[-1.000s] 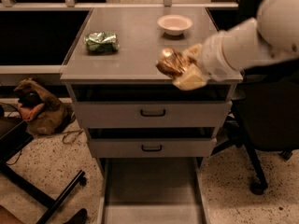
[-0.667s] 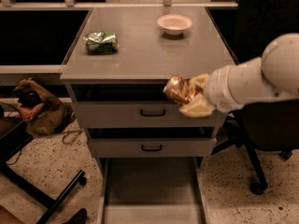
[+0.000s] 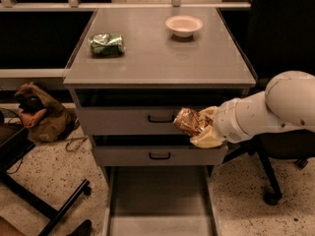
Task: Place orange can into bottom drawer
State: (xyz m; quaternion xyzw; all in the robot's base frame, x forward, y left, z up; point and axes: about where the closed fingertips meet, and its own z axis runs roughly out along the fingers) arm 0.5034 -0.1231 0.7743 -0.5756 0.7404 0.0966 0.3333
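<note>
My gripper (image 3: 197,128) is shut on the orange can (image 3: 186,121), a shiny, wrinkled orange-gold can. It holds the can in the air in front of the top drawer face, right of that drawer's black handle. The white arm reaches in from the right. The bottom drawer (image 3: 160,200) is pulled out below, a long shallow grey tray with a bare floor, directly beneath and slightly left of the can.
A green dented can (image 3: 106,44) and a white bowl (image 3: 184,25) sit on the cabinet top (image 3: 162,58). Two closed drawers with black handles (image 3: 160,118) are above the open one. A brown bag (image 3: 42,113) lies on the floor at left, with chair legs at both sides.
The gripper has carried the orange can down from the cabinet top's front edge to in front of the top drawer face, lower and slightly forward.
</note>
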